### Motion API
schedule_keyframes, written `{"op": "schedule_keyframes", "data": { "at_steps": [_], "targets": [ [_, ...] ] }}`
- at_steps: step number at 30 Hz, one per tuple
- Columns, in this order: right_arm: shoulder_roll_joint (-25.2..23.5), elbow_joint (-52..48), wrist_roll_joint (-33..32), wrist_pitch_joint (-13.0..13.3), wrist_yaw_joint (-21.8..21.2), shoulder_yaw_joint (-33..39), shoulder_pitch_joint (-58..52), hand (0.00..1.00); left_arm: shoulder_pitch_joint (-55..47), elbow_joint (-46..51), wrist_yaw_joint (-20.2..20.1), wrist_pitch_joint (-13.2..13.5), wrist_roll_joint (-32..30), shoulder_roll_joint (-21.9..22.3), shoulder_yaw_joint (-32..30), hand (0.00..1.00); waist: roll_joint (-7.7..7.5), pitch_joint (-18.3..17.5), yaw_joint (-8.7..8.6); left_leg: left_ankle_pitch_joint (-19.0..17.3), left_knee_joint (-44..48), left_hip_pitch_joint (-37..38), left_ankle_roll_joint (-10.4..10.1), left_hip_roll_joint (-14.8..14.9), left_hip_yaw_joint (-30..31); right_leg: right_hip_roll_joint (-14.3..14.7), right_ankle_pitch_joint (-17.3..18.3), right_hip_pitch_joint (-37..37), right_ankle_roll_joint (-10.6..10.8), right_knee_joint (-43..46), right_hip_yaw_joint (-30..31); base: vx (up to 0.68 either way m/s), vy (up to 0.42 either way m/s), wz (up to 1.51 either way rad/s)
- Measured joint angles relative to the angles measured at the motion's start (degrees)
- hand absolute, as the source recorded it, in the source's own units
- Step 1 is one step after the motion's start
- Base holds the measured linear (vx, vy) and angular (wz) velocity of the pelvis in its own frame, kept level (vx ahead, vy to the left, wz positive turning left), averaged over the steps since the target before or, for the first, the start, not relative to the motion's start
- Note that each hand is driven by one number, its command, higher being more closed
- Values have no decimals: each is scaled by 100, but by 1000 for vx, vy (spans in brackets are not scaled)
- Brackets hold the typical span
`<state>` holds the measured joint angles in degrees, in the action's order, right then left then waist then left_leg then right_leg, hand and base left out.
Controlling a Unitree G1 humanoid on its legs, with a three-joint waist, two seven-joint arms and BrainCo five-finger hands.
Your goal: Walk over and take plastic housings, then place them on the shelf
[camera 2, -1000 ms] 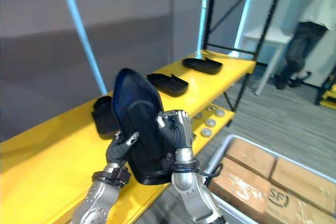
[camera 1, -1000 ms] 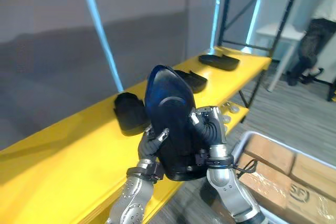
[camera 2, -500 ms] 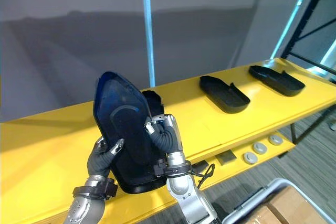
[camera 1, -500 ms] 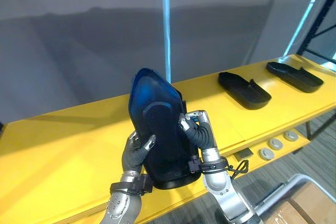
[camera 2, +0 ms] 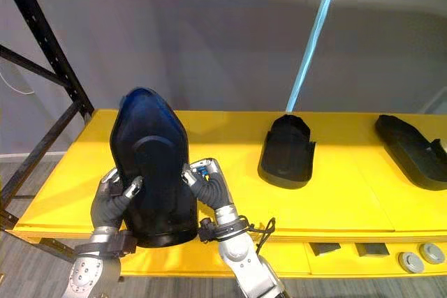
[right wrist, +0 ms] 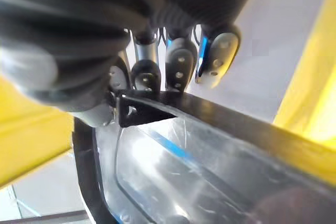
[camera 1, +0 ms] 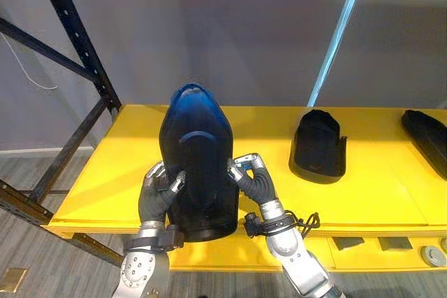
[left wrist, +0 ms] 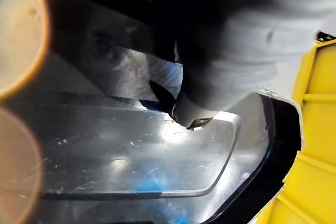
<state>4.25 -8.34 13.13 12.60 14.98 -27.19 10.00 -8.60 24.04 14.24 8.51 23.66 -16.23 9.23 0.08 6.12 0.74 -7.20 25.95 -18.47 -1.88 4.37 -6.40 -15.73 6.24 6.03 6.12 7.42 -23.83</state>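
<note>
Clasping housing (camera 1: 196, 146), fingers (camera 1: 244, 165) curled.

The left robot hand (camera 2: 112, 202) and right robot hand (camera 2: 207, 185) clasped the dark housing (camera 2: 150, 162) by its sides, upright over the yellow shelf (camera 2: 230, 204). Right of it lay a second housing (camera 2: 285, 150), farther right a third housing (camera 2: 408, 150).

Glossy black moulded plastic housings: three, namely the upright housing (camera 2: 150, 165), the middle housing (camera 2: 286, 150) and the end housing (camera 2: 412, 151). Long yellow shelf (camera 2: 230, 127): one. Small round grey discs: two, first disc (camera 2: 408, 262) and second disc (camera 2: 433, 252). Slanted light-blue bar (camera 2: 313, 40): one.
</note>
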Motion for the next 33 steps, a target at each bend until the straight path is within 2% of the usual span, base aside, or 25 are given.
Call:
{"op": "schedule_keyframes", "data": {
  "at_steps": [2,4,5,6,7,9,10,12,17,22,23,26,29,32,33],
  "targets": [
    [-10,1,-55,-3,-5,10,10,0,76,2,0,19,-34,-38,-7,100,-18,-27,18,-43,-107,110,107,-158,-296,-230,-46,-100,-66,0,266,-78,266,-49],
    [-85,5,-78,-28,-14,4,193,0,217,10,-3,172,-37,-124,-100,100,-11,-78,33,-10,-460,162,221,-239,-811,-420,-269,-533,-404,9,684,-88,209,-91],
    [-99,11,-83,-30,-14,4,235,0,266,10,-3,196,-38,-145,-130,100,-9,-86,33,16,-577,164,258,-236,-921,-428,-281,-640,-395,30,735,-87,130,-86],
    [-100,27,-110,-31,-20,14,313,0,365,9,-3,212,-56,-223,-164,100,-11,-98,15,108,-825,177,270,-243,-1006,-326,-264,-850,-353,91,750,-70,67,-66],
    [-79,47,-144,-34,-37,35,348,0,421,4,-4,214,-77,-271,-169,100,-8,-100,-10,265,-1084,243,260,-251,-1003,-46,-218,-926,-284,91,910,-47,37,-57],
    [-34,46,-337,-54,-94,39,348,0,432,-29,-4,213,-141,-223,-169,100,6,-99,-62,539,-1481,473,354,-312,-983,278,-180,-770,-228,-129,1210,29,-16,-17],
    [-17,45,-439,-58,-133,63,348,0,449,-42,-12,213,-184,-209,-215,100,-8,-107,-141,712,-1720,612,459,-406,-915,280,-214,-622,-253,-302,1178,79,-52,17],
    [-12,45,-459,-61,-217,132,349,0,459,-41,-49,213,-282,-188,-262,100,-5,-121,-173,974,-2029,713,497,-490,-783,299,-276,-575,-185,-323,1036,72,-89,41],
    [14,-61,-594,-144,-335,638,328,0,469,-128,-11,189,-539,164,-727,100,-7,-121,-92,1642,-3098,1185,354,-483,-503,475,-267,-432,-106,-323,844,26,-122,28],
    [47,-1154,-1351,-159,-271,2184,-102,0,662,-602,234,70,-826,294,-1423,100,10,-117,-180,1679,-3123,1308,301,-435,-428,540,-190,-283,-18,-298,759,-36,-88,7],
    [60,-1292,-1664,-128,-247,2625,-254,0,721,-768,309,-4,-860,293,-1641,100,15,-118,-263,1692,-3124,1309,297,-418,-427,558,-176,-286,-39,-293,766,-67,-41,0],
    [93,-1485,-2078,-94,-257,3159,-660,0,921,-1096,356,-83,-939,284,-1939,100,47,-99,-334,1677,-3126,1302,272,-393,-443,579,-174,-314,-39,-297,804,-65,-24,-5],
    [102,-1582,-2467,7,-299,3491,-1077,0,1201,-1479,412,-119,-933,156,-2180,100,121,-96,-419,1701,-3127,1147,246,-342,-503,630,-181,-512,-42,-288,950,-64,-15,-12],
    [61,-1582,-2631,42,-432,3533,-1606,0,1641,-2119,381,-134,-896,-269,-2255,100,167,-72,-475,1731,-3125,895,218,-252,-618,715,-233,-863,-99,-261,1141,-53,-21,-22],
    [21,-1582,-2639,44,-492,3522,-1818,0,1890,-2431,354,-140,-702,-472,-2302,100,179,-57,-491,1747,-3123,789,199,-220,-673,746,-260,-1006,-105,-260,1233,-14,-12,-28]
  ]
}}
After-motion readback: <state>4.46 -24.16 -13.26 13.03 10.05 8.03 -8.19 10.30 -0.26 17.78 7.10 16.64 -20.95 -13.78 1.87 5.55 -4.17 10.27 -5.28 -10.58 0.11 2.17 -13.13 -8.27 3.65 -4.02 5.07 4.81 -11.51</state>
